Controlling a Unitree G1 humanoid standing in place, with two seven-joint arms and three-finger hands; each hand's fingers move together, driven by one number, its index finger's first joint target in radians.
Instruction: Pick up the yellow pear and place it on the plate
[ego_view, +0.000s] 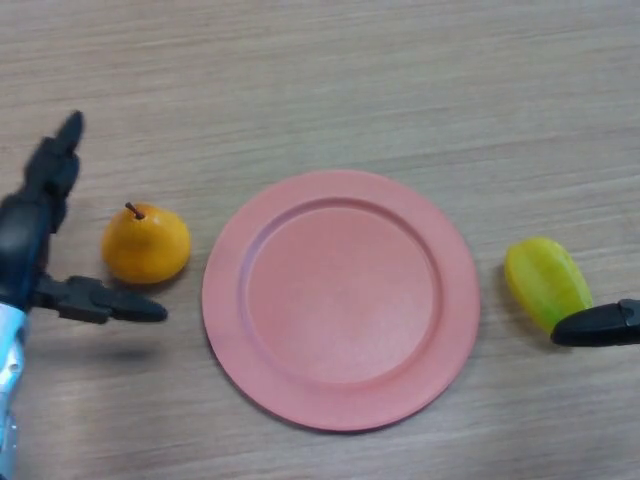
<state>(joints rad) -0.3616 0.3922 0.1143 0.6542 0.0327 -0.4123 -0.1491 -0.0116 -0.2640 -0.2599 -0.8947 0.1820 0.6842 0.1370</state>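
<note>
The yellow-orange pear with a dark stem lies on the wooden table, just left of the pink plate. The plate sits in the middle and holds nothing. My left hand is at the left edge, open, with fingers stretched out above-left of the pear and the thumb below it; the pear sits in the gap, not touched. Only one fingertip of my right hand shows at the right edge.
A yellow-green star fruit lies on the table right of the plate, just above my right hand's fingertip. The wooden table stretches bare beyond the plate.
</note>
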